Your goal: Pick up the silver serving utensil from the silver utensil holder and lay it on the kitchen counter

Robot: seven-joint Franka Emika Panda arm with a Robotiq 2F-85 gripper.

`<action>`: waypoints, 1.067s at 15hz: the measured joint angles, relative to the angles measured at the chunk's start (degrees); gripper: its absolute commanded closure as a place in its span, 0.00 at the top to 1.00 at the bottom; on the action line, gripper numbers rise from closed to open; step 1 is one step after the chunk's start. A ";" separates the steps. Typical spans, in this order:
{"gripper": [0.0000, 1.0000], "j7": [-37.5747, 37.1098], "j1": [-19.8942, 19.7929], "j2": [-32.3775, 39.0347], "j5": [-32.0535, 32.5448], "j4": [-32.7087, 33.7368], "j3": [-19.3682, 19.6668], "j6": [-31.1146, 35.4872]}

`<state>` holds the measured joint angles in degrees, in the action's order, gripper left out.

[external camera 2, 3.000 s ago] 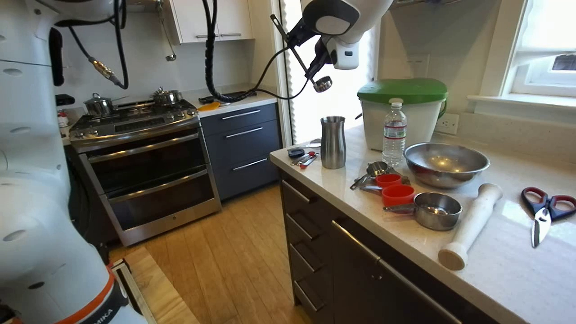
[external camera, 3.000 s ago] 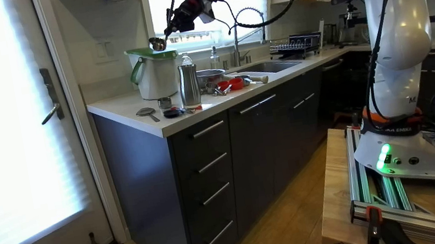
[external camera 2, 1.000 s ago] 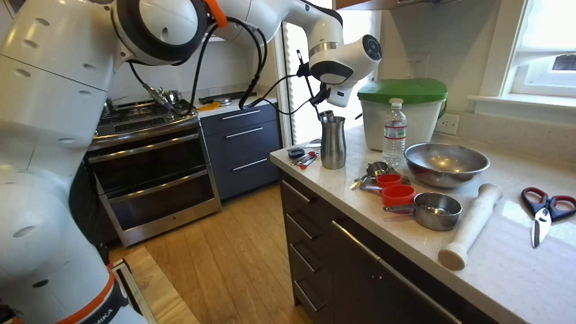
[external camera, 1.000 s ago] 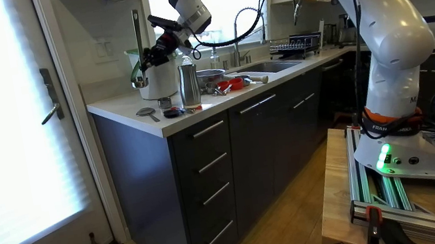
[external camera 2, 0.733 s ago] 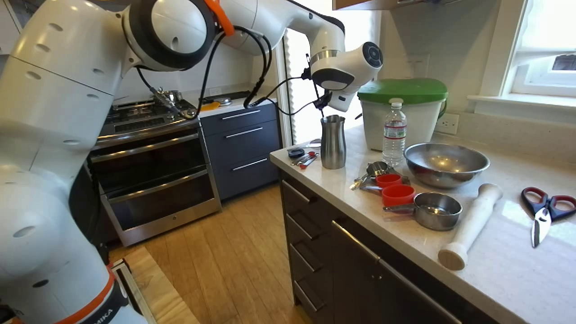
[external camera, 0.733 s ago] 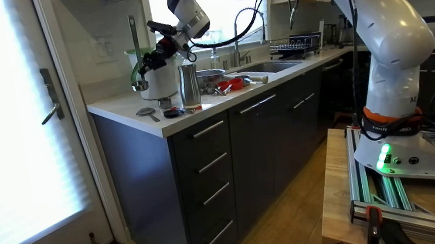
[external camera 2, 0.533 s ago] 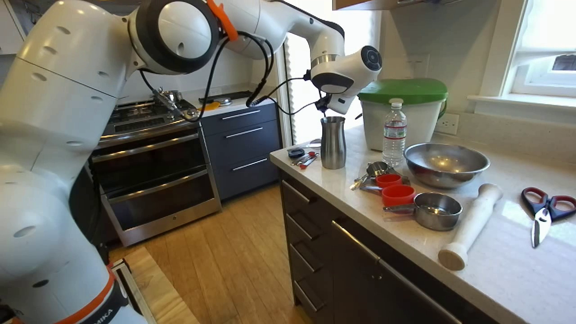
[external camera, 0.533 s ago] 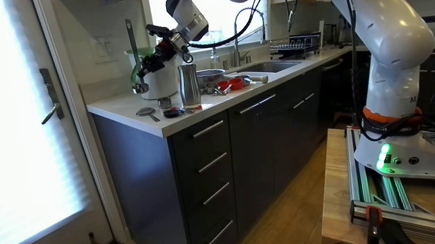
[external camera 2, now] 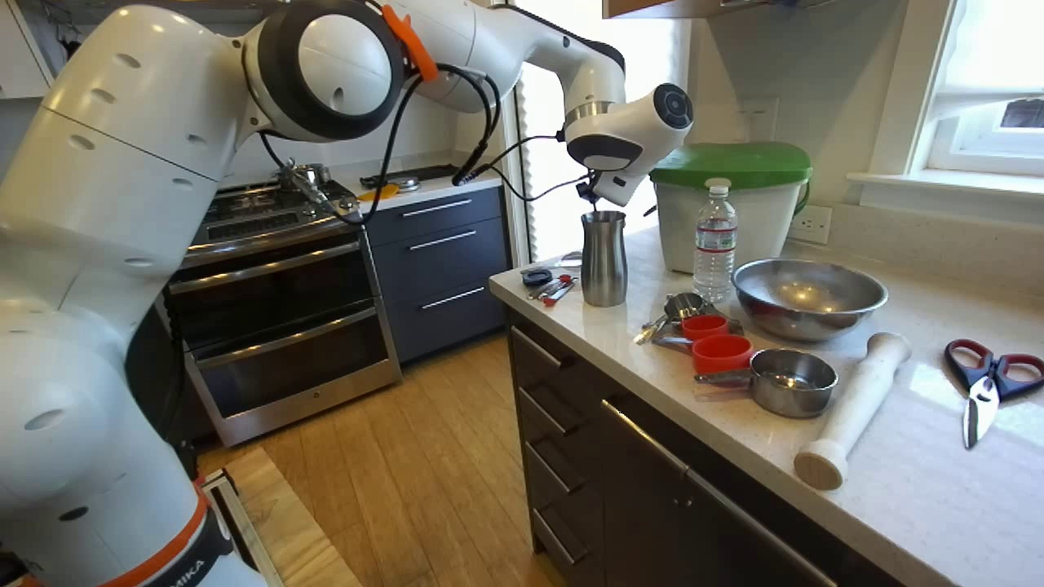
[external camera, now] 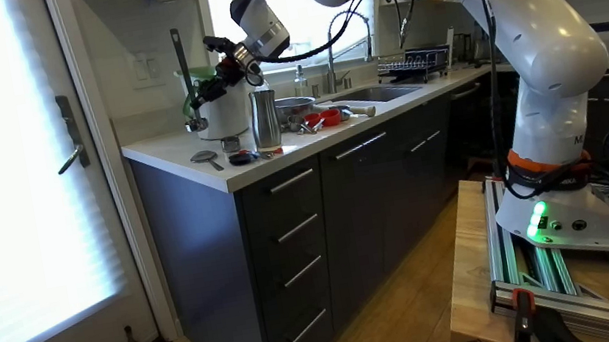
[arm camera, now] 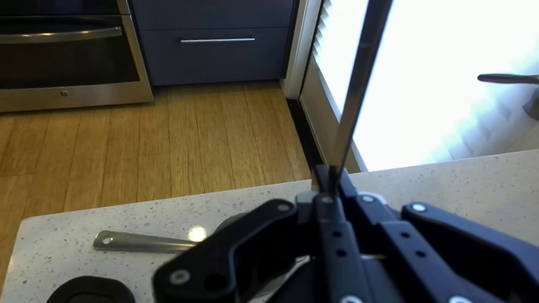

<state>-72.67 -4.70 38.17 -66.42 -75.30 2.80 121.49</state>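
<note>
The silver serving utensil (external camera: 180, 55) hangs nearly upright in an exterior view, its long handle pointing up and its round cup-like head at the bottom. My gripper (external camera: 195, 101) is shut on the handle low down, just above the head. In the wrist view the handle (arm camera: 358, 84) rises from between the gripper's (arm camera: 334, 181) fingertips; the head is hidden there. The head hangs above the kitchen counter (external camera: 161, 148), apart from it. The silver utensil holder (external camera 2: 604, 261) stands upright on the counter and hides none of the utensil in that view.
Near the counter's end lie a flat strainer (external camera: 205, 156), a small metal cup (external camera: 230, 144) and a black lid (external camera: 241, 158). A white bucket with green lid (external camera 2: 726, 155), bottle (external camera 2: 715, 244), steel bowl (external camera 2: 807, 302), red cups (external camera 2: 722, 352), wooden pestle (external camera 2: 856, 408) and scissors (external camera 2: 991, 375) stand around.
Over three seconds my gripper has come down with the utensil from above the bucket toward the counter's end, and the utensil has swung upright. In the last half second it has sunk only slightly.
</note>
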 measured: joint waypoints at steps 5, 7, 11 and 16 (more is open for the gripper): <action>0.01 -3.64 -0.04 0.72 0.00 0.36 -0.01 0.78; 0.01 -5.90 0.00 0.74 0.00 0.36 -0.15 1.76; 0.01 -9.20 0.06 0.73 0.00 0.37 -0.80 3.54; 0.01 -11.98 0.51 0.73 -0.48 0.24 -1.96 8.04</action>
<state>-84.64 -4.19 38.90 -66.90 -75.06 0.84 129.53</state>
